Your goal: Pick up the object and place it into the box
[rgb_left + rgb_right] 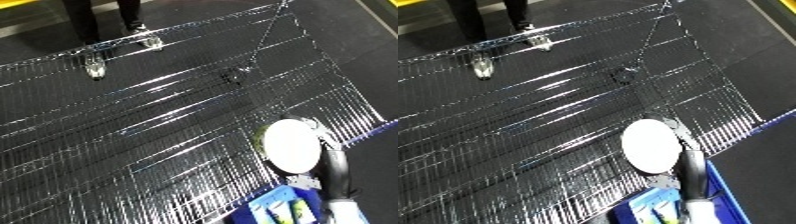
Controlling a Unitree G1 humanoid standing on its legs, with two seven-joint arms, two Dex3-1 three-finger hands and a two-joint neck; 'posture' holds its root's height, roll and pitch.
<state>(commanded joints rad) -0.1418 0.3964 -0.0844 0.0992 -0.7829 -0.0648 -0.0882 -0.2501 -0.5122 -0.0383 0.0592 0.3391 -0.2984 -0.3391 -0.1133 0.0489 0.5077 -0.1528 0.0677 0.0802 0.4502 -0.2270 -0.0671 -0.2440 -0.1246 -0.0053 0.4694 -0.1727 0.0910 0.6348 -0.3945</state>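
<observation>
A white round object [290, 145] hangs above the wire mesh surface [160, 115] at the lower right, with a greenish edge on its left side. My right forearm [335, 175] rises from the bottom edge to the hand at the object's right side. My right hand [672, 124] is largely in view to the right of it, with the fingers at its upper right and the thumb below it. The blue bin [721, 190] sits just below the object at the bottom right corner. It holds a white and yellow-green package [298, 210]. My left hand is in no view.
The shiny wire mesh fills most of both views and slopes from upper right to lower left. Its right edge [373, 107] borders dark floor [355, 45]. A yellow floor stripe [27, 12] runs at the top left.
</observation>
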